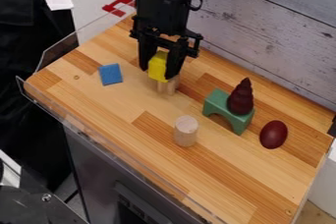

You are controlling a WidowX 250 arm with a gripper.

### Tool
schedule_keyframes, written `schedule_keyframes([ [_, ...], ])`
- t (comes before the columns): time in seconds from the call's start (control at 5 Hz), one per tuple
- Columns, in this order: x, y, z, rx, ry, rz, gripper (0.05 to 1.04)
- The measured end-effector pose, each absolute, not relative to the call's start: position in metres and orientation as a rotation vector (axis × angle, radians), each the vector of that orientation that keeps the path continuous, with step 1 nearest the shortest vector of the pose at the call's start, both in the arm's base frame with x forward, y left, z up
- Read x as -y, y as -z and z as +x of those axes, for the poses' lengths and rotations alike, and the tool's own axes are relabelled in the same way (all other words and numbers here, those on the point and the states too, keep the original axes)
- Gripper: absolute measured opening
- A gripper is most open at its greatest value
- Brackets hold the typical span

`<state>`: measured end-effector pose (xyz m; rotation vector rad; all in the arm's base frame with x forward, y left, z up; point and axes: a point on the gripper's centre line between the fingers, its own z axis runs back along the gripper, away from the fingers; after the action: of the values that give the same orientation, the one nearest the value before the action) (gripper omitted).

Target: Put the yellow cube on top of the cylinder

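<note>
Yellow cube (158, 66) sat pinched in my gripper (157, 73), fingers closed to its width, presumably for stacking atop wooden cylinder (186, 131).

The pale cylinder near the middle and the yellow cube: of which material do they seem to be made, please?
The pale cylinder looks like bare wood with a matt finish: its colour is a light natural beige, without strong shine. The yellow cube has an even, bright yellow colour with no grain visible; it could be painted wood, but plastic is also possible.
</note>
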<state>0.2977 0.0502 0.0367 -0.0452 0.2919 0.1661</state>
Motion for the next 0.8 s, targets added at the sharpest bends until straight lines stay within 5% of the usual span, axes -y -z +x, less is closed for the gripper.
schedule_keyframes([
  [0.4, -0.049, -0.061, 0.291, -0.228, -0.218, -0.005, 0.576],
  [0.8, -0.023, -0.059, 0.255, -0.249, -0.226, -0.036, 0.576],
])
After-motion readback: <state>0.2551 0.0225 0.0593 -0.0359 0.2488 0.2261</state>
